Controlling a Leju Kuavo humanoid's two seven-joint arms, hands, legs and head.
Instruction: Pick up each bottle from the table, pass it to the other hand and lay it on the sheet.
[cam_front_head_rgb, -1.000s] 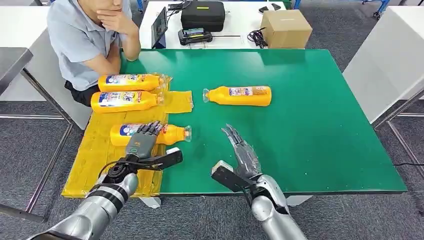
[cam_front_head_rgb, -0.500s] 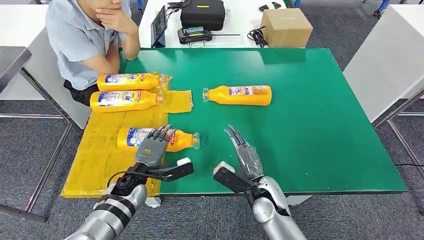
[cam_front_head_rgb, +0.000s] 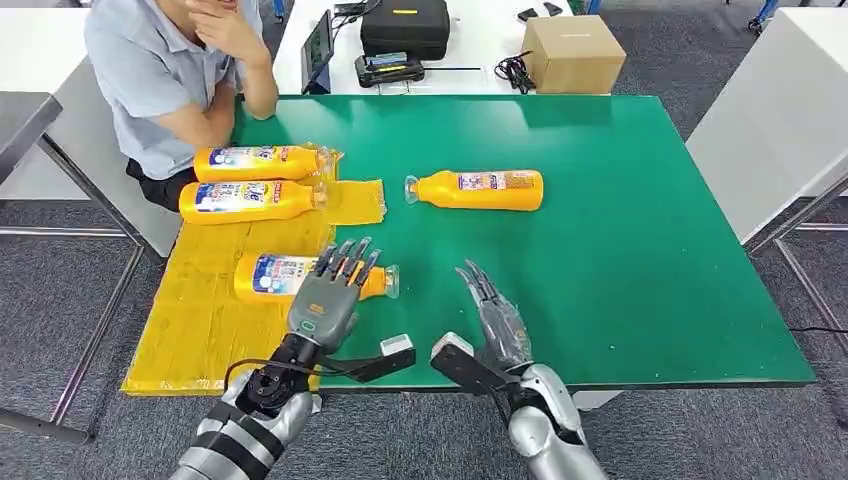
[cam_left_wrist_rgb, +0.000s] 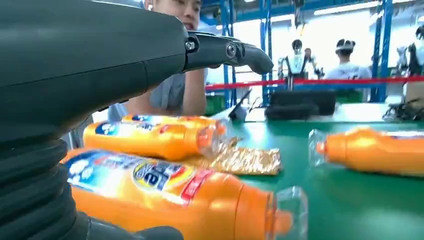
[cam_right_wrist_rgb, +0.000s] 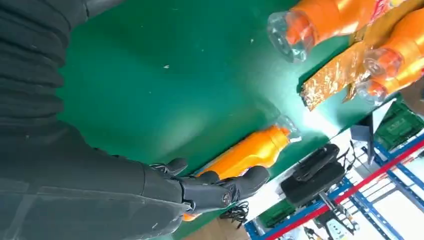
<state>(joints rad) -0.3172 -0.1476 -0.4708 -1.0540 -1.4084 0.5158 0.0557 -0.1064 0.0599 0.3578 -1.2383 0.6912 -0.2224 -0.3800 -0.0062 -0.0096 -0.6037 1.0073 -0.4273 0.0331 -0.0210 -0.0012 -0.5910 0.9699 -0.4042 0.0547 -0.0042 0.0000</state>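
Observation:
Three orange bottles lie on the yellow sheet (cam_front_head_rgb: 195, 330): two at its far end (cam_front_head_rgb: 262, 161) (cam_front_head_rgb: 250, 201) and a nearer bottle (cam_front_head_rgb: 280, 275) whose clear cap pokes out over the green table. My left hand (cam_front_head_rgb: 335, 292) hovers over that nearer bottle's neck with fingers spread and holds nothing. The left wrist view has the same bottle (cam_left_wrist_rgb: 170, 192) lying below the straight fingers (cam_left_wrist_rgb: 227, 50). Another bottle (cam_front_head_rgb: 480, 190) lies on the bare green table (cam_front_head_rgb: 620, 260). My right hand (cam_front_head_rgb: 495, 320) is flat and open near the front edge, empty, with the far bottle (cam_right_wrist_rgb: 247, 152) beyond its fingertips (cam_right_wrist_rgb: 235, 187).
A person in a grey shirt (cam_front_head_rgb: 170, 80) sits at the table's far left corner, close to the sheet. Behind the table stand a black case (cam_front_head_rgb: 405, 28), a tablet (cam_front_head_rgb: 320, 55) and a cardboard box (cam_front_head_rgb: 572, 55). Carpet floor lies to both sides.
The near bottle slid a little to the right on the sheet and now lies still. My left hand has lifted off it and moved right toward its neck. The right hand pulled back slightly.

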